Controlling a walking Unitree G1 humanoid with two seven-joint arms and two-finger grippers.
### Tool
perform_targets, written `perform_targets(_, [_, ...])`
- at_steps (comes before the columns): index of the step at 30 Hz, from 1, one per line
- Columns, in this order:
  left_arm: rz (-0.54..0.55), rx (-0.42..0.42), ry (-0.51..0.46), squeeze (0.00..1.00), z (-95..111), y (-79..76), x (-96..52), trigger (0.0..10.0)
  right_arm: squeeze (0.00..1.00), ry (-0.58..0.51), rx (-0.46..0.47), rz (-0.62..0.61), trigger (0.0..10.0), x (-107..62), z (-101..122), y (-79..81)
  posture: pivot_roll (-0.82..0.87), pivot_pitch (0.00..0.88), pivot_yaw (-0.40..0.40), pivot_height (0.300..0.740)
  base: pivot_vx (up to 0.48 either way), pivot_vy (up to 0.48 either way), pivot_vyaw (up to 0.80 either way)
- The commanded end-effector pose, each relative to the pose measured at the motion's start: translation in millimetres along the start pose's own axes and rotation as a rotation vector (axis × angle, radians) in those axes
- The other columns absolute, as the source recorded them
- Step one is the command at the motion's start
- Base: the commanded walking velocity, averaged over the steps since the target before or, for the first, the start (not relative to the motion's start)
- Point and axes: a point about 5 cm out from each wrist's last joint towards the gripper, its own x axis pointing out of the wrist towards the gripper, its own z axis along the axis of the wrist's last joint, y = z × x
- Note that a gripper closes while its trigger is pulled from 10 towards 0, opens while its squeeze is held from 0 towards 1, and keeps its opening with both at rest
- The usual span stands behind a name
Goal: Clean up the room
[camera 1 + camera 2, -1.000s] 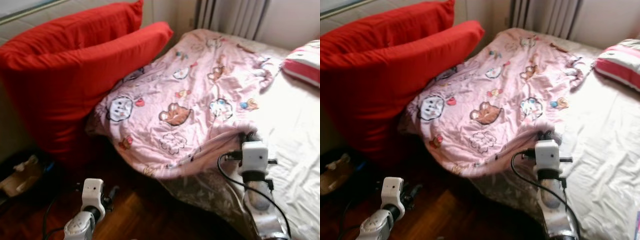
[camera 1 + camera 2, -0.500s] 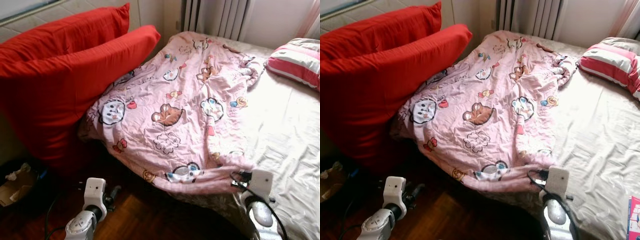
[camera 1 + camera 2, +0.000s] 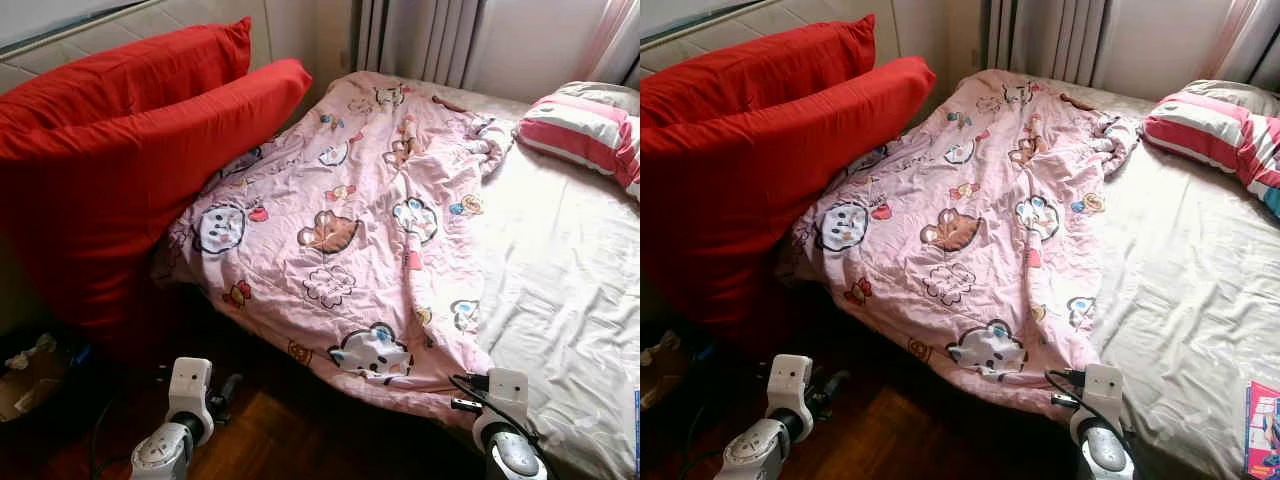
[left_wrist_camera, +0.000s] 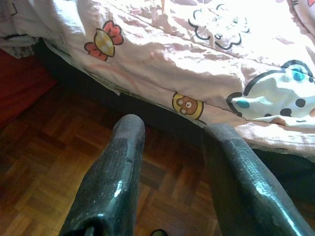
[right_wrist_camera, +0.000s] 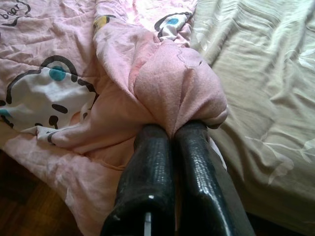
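Right wrist view: pink cartoon blanket (image 5: 147,64) hem is pinched by the clenched right gripper (image 5: 171,132); soft, light, easily bunched, best held at corners.

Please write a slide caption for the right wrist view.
Right gripper pinching a fold of the pink blanket on the bed.
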Motion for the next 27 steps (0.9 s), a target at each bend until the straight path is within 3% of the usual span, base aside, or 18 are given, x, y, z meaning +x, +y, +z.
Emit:
perform_targets(1, [-0.008,0.019,0.034,0.0,-6.2,1.3,-3.0,10.0,0.0,0.001,0.003,-0.003,10.0,-0.1,0.1,-0.9,-0.01,0.08,0.017,0.74,0.0,0.0,0.0])
perform_targets(19, [-0.011,0.022,0.035,0.0,-6.0,1.1,-2.8,10.0,0.0,0.025,0.003,-0.002,10.0,-0.1,-4.2,-2.2,-0.01,0.078,0.017,0.74,0.0,0.0,0.0])
perform_targets(20, [-0.018,0.028,0.04,0.0,-6.7,-0.2,-2.6,10.0,1.0,0.137,0.013,-0.027,10.0,-4.8,-26.1,-6.1,-0.01,0.062,0.016,0.74,0.0,0.0,0.0])
perform_targets(22, [-0.028,0.036,0.049,0.0,-8.0,-2.4,-2.2,10.0,1.0,0.3,0.025,-0.064,10.0,-15.0,-56.4,-11.2,-0.01,0.063,0.015,0.74,0.0,0.0,0.0])
perform_targets(26, [-0.026,0.036,0.049,0.0,-8.0,-2.1,-2.4,10.0,1.0,0.307,0.027,-0.062,10.0,-15.0,-56.9,-10.8,-0.01,0.067,0.014,0.74,0.0,0.0,0.0])
perform_targets(27, [-0.025,0.036,0.05,0.0,-8.4,-1.9,-2.6,10.0,0.76,0.309,0.029,-0.059,10.0,-15.0,-57.0,-10.5,-0.01,0.068,0.015,0.74,0.0,0.0,0.0])
